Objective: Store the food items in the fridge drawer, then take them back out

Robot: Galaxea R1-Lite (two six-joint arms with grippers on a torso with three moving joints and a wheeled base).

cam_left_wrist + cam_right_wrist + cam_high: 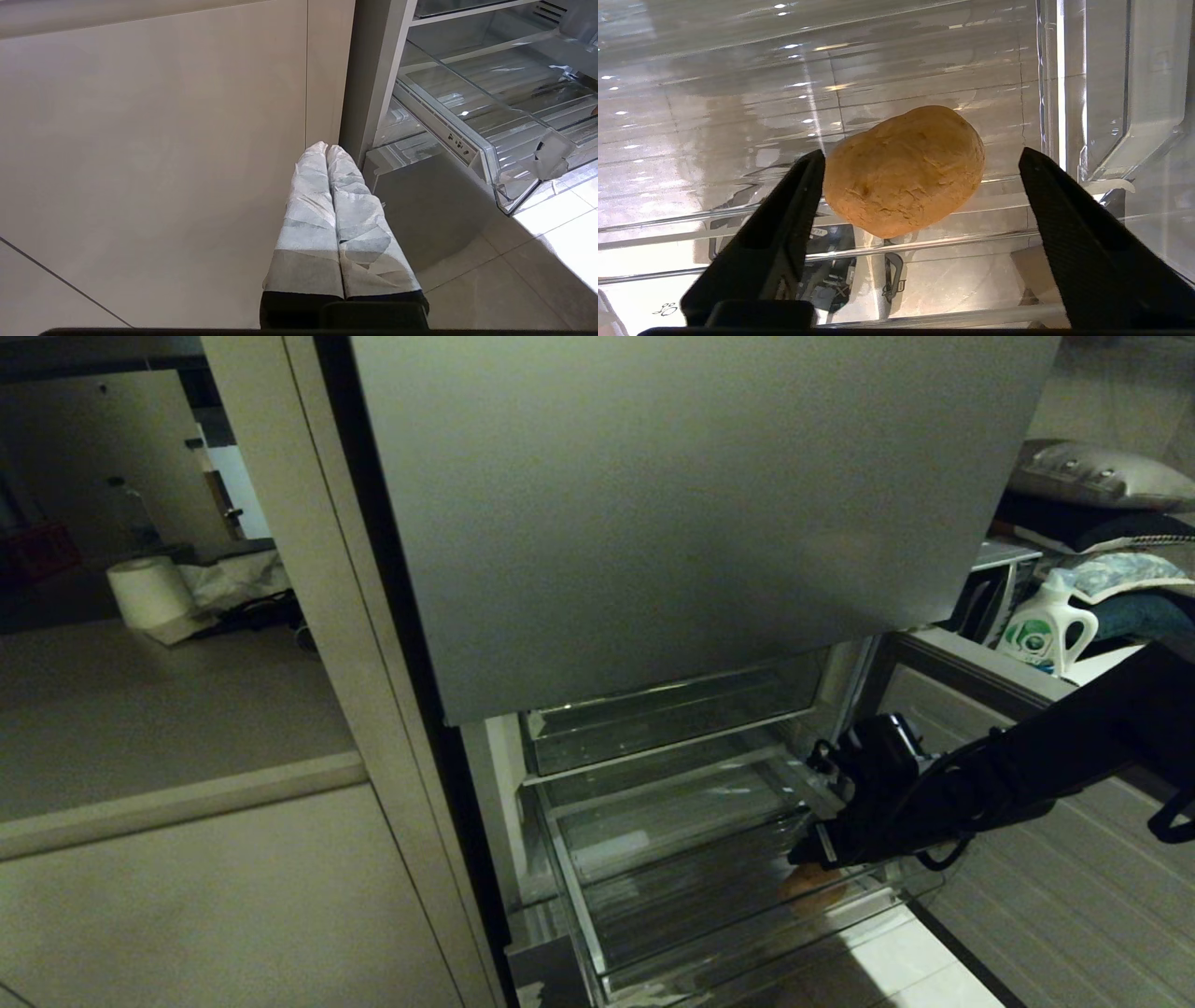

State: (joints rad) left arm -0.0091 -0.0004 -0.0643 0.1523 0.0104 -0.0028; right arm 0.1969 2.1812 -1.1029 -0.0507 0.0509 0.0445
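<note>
Rough, rounded orange-brown food item (903,170) on fridge drawer's (738,116) ribbed clear floor.

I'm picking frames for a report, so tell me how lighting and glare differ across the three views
Head view: dim overall, fridge drawer murky, the potato only a faint orange patch beneath the right gripper. Left wrist view: evenly lit, sunlit floor tiles nearly washed out, left gripper sharp. Right wrist view: bright, potato sharp, highlights speckling the ribbed drawer floor, the open black fingers dark.
</note>
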